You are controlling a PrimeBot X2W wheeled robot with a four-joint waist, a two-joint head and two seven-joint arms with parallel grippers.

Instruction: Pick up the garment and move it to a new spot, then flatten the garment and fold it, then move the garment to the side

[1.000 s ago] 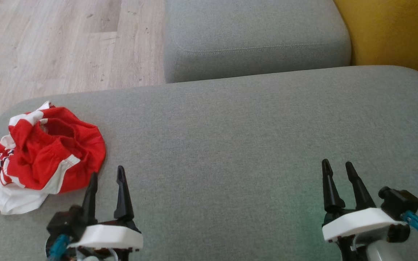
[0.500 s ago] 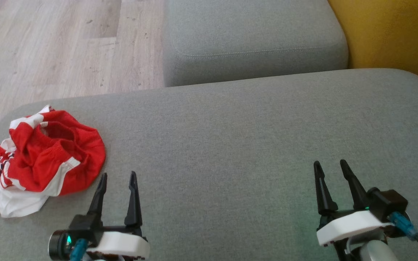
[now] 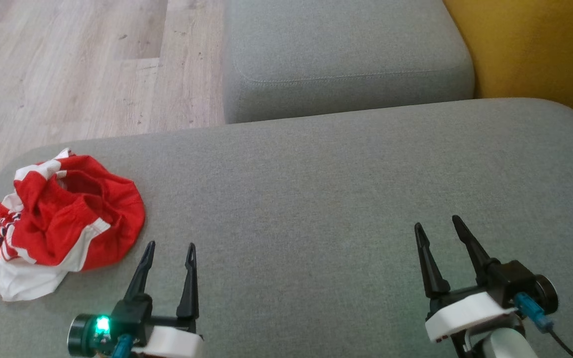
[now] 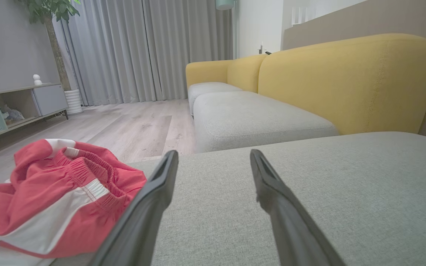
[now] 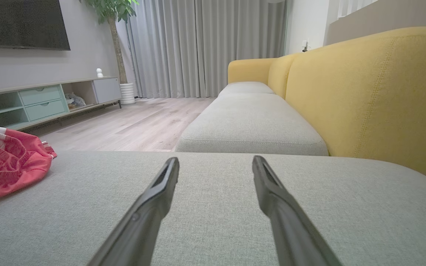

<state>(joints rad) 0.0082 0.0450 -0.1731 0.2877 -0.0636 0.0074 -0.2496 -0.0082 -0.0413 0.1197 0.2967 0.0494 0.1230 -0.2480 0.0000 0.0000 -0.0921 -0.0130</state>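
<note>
Lower left, garment (image 3: 67, 219): crumpled near cushion (image 3: 316, 199) edge.
Left gripper (image 3: 171, 244): spread, empty.
Right gripper (image 3: 436, 222): spread, empty.
Risk: shallow pinch could drag it floorward.

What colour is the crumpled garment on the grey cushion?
The garment is red with white panels and stripes; the head view shows it best.
</note>
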